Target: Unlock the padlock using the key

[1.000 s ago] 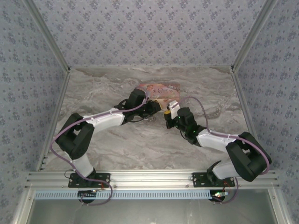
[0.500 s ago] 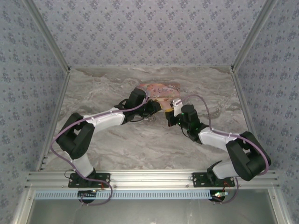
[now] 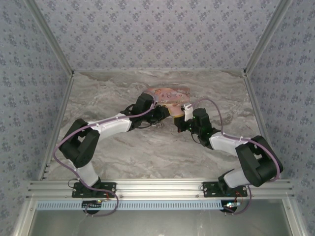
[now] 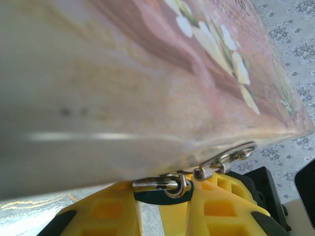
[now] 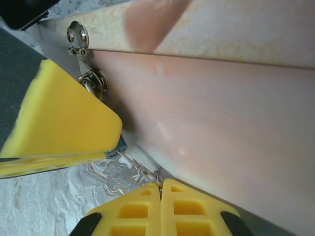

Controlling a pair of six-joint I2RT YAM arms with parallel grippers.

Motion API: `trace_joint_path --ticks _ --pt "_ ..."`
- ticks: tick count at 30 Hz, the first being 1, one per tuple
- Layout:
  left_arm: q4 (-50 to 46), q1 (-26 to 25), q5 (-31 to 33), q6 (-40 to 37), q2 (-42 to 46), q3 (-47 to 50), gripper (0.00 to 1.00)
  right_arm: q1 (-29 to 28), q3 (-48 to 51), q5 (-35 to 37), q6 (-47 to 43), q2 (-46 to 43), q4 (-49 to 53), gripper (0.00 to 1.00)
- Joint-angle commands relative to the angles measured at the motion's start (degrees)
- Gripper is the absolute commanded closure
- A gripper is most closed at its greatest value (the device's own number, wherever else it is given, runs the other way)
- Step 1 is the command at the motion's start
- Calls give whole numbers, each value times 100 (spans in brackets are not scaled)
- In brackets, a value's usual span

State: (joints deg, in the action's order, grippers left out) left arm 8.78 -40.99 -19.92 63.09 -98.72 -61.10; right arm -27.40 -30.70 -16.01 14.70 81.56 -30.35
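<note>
The pink box [image 3: 170, 92] blocks passage directly ahead of the left tool [image 4: 163, 196] and right tool [image 5: 161, 187]. Their tips nearly meet. Open table [image 3: 98, 98] lies outboard of each.

The pink box [image 4: 147, 73] fills the view from nine to three o'clock. At six o'clock, the left gripper [image 4: 163, 204] pinches the padlock [image 4: 158, 195]. The shackle [image 4: 160, 184] lies just beside the box's metal hasp [image 4: 227, 158], toward four o'clock.
</note>
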Motion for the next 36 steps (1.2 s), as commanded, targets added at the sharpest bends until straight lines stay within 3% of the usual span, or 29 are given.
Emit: trace_joint_path --ticks 1,14,36 --pt "123 -160 -532 45 -40 -124 91 81 -317 -309 296 8 -527 100" --pt "84 -157 -460 -80 -102 -83 91 183 -512 -833 484 14 -380 100" --pt "222 -155 -293 -22 -147 -33 91 40 -301 -816 594 122 -477 100"
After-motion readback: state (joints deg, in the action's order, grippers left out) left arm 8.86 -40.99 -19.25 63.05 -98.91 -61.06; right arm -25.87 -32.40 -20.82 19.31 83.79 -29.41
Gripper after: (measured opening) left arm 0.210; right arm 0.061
